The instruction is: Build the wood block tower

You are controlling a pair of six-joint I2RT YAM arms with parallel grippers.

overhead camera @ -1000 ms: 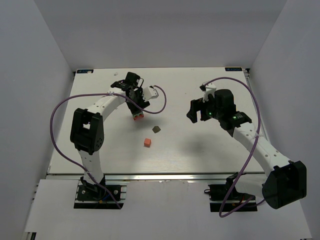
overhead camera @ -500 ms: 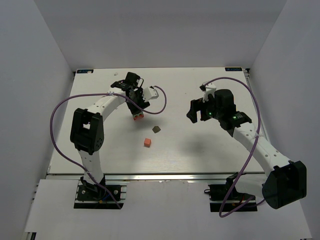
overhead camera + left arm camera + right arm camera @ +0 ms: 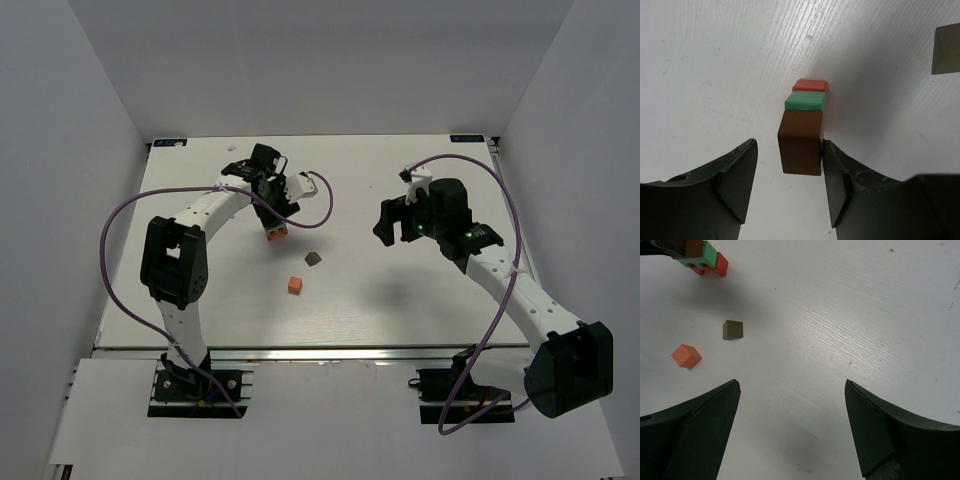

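White arms (image 3: 205, 212), black claws (image 3: 791, 383), purple cables (image 3: 103, 245).

Left gripper (image 3: 788, 146) seen from its wrist above a white wood-grained table top (image 3: 710, 65), with the dark fingers (image 3: 735, 180) standing apart at the lower edge. Between them is a dark brown wooden block (image 3: 800, 150): a strip of table shows between it and the left-hand finger, while the right-hand finger lies at its edge, contact not discernible. Directly beyond the brown block follow a mint-green wooden slab (image 3: 805, 101) and a red wooden piece (image 3: 810, 85) in one line; a separate grey-brown wooden block (image 3: 946, 49) lies well apart at the upper right margin, partly cropped
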